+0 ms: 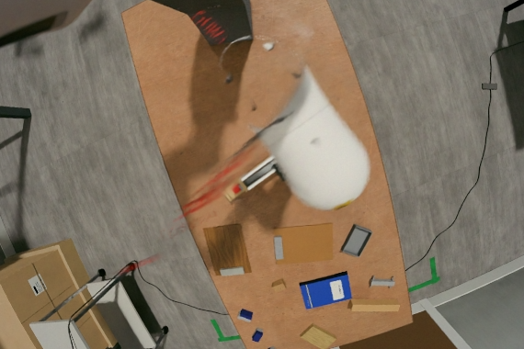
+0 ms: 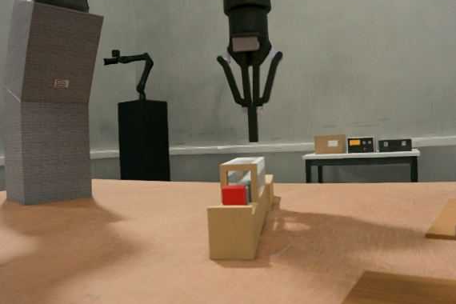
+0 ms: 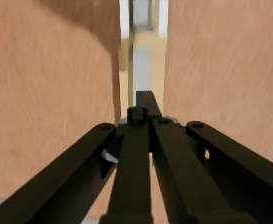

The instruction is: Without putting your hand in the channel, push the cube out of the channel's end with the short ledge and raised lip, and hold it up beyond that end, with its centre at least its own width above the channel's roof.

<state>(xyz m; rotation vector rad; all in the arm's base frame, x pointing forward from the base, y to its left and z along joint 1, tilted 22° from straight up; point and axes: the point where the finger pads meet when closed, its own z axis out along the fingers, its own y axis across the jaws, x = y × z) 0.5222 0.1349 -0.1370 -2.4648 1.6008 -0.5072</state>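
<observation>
In the top view, the red cube [image 1: 236,189] [image 2: 234,195] sits at one end of the channel [image 1: 244,185] [image 2: 260,179] [image 3: 157,75] on the wooden counter [image 1: 322,48] [image 2: 140,242] [image 3: 227,60]; a white arm link [image 1: 326,163] covers the channel's other end. In the exterior view, the cube is on the short ledge, behind the raised lip [image 2: 230,234], just outside the roofed part. The claw [image 2: 253,141] [image 3: 143,104] hangs above the channel, its fingers pressed together, gripping nothing. In the wrist view, the fingers also meet over the channel.
</observation>
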